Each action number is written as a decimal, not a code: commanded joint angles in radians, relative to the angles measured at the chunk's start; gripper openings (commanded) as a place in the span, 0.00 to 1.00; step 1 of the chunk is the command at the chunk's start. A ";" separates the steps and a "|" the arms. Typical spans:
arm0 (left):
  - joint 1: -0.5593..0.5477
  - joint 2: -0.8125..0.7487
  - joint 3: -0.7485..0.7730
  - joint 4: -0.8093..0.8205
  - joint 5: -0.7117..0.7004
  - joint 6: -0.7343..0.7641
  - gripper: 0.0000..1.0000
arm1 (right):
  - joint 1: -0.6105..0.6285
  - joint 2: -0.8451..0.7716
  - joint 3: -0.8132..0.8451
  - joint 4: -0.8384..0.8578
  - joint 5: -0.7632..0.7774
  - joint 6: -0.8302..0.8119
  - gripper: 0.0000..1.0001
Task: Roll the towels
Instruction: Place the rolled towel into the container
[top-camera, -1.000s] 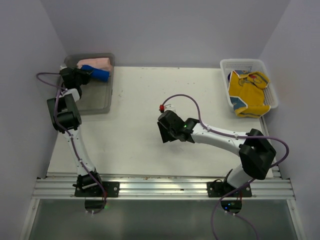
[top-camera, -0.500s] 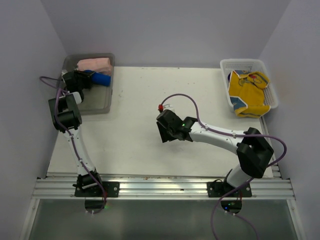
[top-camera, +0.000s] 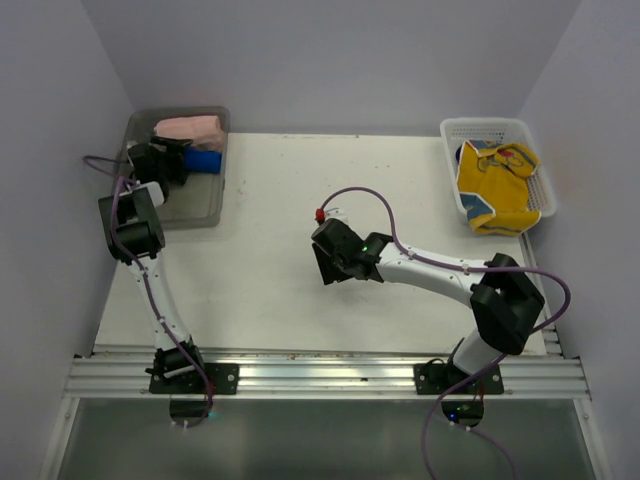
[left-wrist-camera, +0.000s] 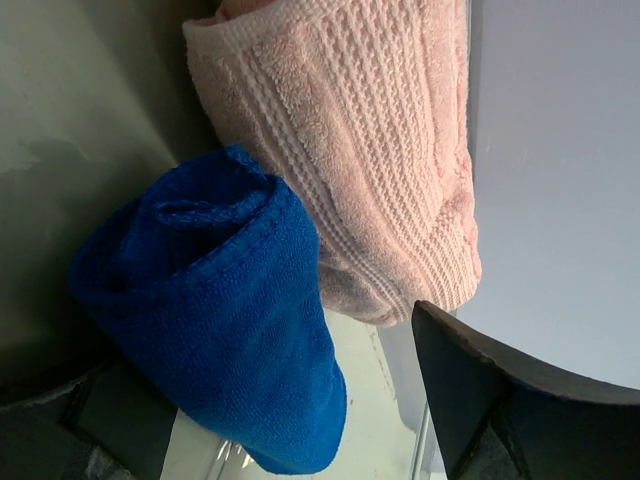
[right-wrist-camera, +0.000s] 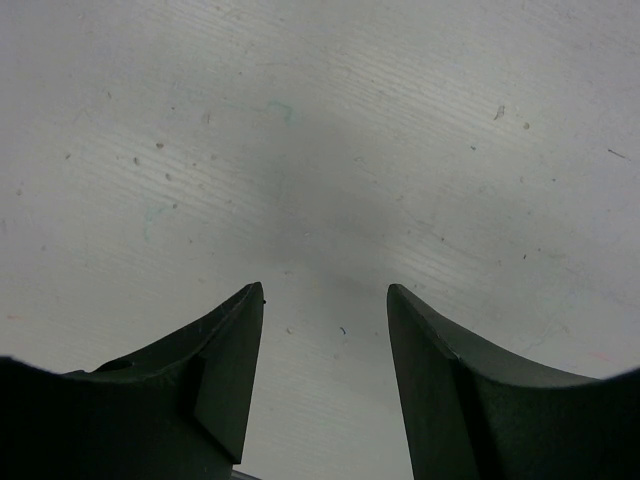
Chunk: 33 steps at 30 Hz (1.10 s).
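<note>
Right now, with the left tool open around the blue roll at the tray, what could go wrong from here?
1. The blue towel sits between the fingers of the open left tool; pulling back could snag the terry and unroll it.
2. It leans on the pink towel by the tray wall and may tip.
3. The yellow towel lies unrolled in the basket, far from the open right tool.

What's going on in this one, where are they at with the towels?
The left gripper stands open at the rolled blue towel, which lies beside the rolled pink towel in the grey tray at the far left. The right gripper hovers open and empty over the table. The yellow towel lies crumpled in the white basket, not yet rolled.
</note>
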 joint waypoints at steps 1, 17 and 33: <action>0.004 -0.036 0.026 -0.135 -0.024 0.006 0.93 | -0.001 -0.006 0.044 -0.006 -0.003 -0.006 0.56; -0.010 -0.140 0.119 -0.548 -0.121 0.142 0.99 | -0.001 -0.028 0.035 -0.009 0.002 0.006 0.57; -0.040 -0.102 0.155 -0.481 -0.104 0.139 0.99 | -0.001 -0.014 0.050 -0.013 0.002 0.007 0.57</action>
